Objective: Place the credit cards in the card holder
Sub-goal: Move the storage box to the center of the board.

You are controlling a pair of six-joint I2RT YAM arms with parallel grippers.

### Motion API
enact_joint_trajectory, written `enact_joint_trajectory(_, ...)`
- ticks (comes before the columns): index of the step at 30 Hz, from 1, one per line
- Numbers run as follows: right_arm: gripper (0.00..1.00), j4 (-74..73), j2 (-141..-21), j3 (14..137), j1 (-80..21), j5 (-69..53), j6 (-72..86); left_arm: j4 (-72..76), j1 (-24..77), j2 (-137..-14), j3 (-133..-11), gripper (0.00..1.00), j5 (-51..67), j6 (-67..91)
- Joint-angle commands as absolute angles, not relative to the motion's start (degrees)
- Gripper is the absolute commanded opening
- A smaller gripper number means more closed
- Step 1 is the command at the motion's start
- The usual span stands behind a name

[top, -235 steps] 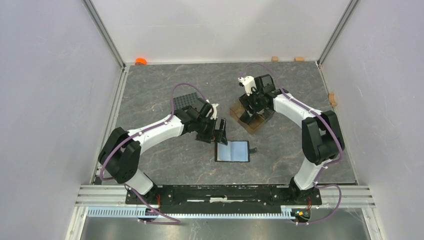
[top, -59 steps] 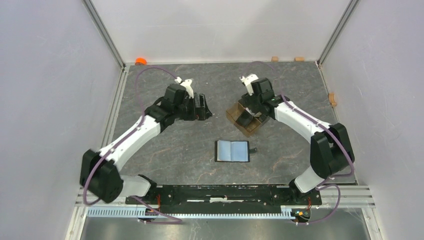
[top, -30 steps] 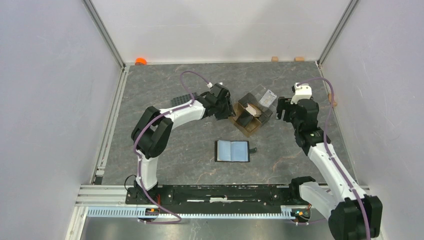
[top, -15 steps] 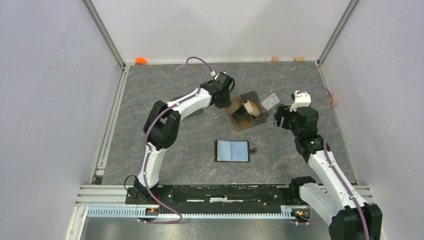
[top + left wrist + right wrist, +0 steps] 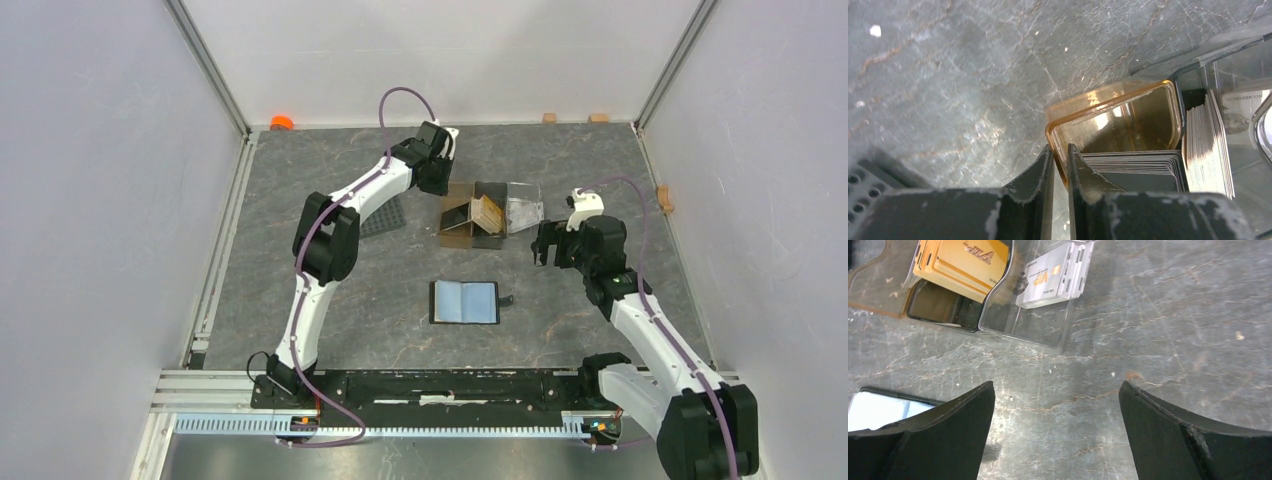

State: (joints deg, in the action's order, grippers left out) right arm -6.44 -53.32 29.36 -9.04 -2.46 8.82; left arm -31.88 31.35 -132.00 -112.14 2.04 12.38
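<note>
**Right wrist view: "VIP" cards in two containers, wallet open on the table**

The top card of the orange cards (image 5: 965,260) reads "VIP". So does the front one of the whitish cards (image 5: 1050,280), and its smaller print is too fine to read. The orange stack leans in an amber translucent compartment box (image 5: 870,290). The whitish ones lie in a clear plastic tray (image 5: 1040,327) that touches the box's right side.

The card holder (image 5: 878,407) lies open and flat on the grey, veined, stone-look table (image 5: 1173,340). It is well apart from both containers, with its pale blue inside up and a black edge showing.

The right gripper (image 5: 1055,440) hangs over bare table with its jaws spread wide and nothing between them. The left gripper (image 5: 1059,149) is clenched on the amber box's thin rounded rim, beside cards standing on edge.

From above, a black gridded mat (image 5: 382,216) lies left of the box, partly under the left arm.
</note>
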Motion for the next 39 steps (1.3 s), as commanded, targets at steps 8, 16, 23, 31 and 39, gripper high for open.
enact_joint_trajectory(8, 0.98, -0.49, -66.54, 35.54, -6.27, -13.11, 12.52, -36.68, 29.64, -136.02, -117.29, 0.2, 4.13, 1.86)
enact_joint_trajectory(16, 0.94, 1.78, -78.64, 42.97, -4.48, -17.84, 17.62, -33.48, 29.66, -128.73, -111.08, 0.57, 1.15, 9.59)
enact_joint_trajectory(23, 0.91, 3.68, -86.35, 46.35, -4.47, -18.45, 20.52, -30.27, 29.66, -124.54, -103.1, 0.59, 1.04, 13.33)
enact_joint_trajectory(31, 0.87, 2.14, -93.19, 50.07, -4.73, -14.94, 20.22, -29.8, 29.71, -126.28, -101.37, 0.5, 0.26, 15.03)
enact_joint_trajectory(39, 0.78, -4.11, -92.81, 50.56, -4.74, -7.4, 17.19, -29.79, 29.71, -125.55, -99.19, 0.26, -4.44, 15.99)
